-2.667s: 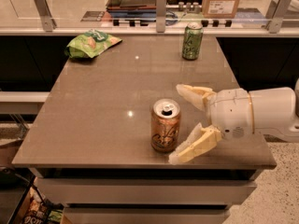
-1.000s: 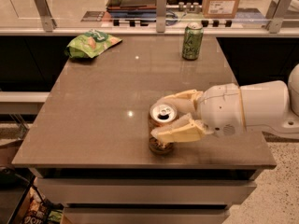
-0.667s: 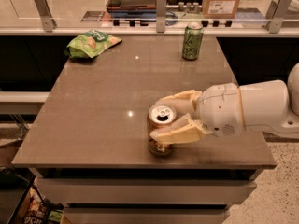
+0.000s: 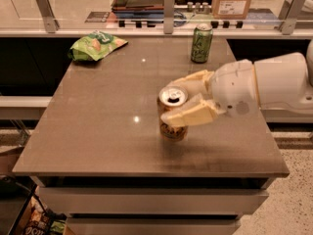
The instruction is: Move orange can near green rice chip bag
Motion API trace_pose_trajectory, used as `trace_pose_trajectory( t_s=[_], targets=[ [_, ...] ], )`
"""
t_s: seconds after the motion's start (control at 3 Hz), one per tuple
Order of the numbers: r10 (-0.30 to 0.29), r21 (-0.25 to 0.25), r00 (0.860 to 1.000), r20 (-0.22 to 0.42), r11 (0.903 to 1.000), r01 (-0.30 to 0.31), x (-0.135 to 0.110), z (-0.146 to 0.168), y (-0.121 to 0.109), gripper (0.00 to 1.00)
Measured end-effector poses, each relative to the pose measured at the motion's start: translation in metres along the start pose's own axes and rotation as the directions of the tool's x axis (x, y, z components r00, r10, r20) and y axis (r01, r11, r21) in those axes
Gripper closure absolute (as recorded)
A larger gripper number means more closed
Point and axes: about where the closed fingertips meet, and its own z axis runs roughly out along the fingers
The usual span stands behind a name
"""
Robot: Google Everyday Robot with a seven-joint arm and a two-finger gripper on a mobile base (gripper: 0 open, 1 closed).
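Orange can [image 4: 172, 98] is squeezed in the gripper [image 4: 168, 103] near the front of the table [image 4: 98, 131], well apart from the green rice chip bag [image 4: 97, 45] at the far left corner, and it may slip and fall on the way if the hold is weak.

A grey-brown table [image 4: 98, 121] with pale drawer fronts [image 4: 146, 199] fills mid-frame, its glossy top catching small glints of light; the gripper [image 4: 167, 103] clasps the orange can [image 4: 172, 130] at centre right. A glass partition [image 4: 88, 4] on metal posts [image 4: 169, 6] runs along the top edge, and speckled floor [image 4: 293, 209] shows at lower right.
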Motion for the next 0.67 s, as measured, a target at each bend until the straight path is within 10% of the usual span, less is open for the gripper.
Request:
trace_pose_trajectory(
  t_s=[0.67],
  targets=[
    [0.037,0.177,0.998,0.057,0.9832,-0.046,-0.041,-0.023,-0.09,1.0]
  ],
)
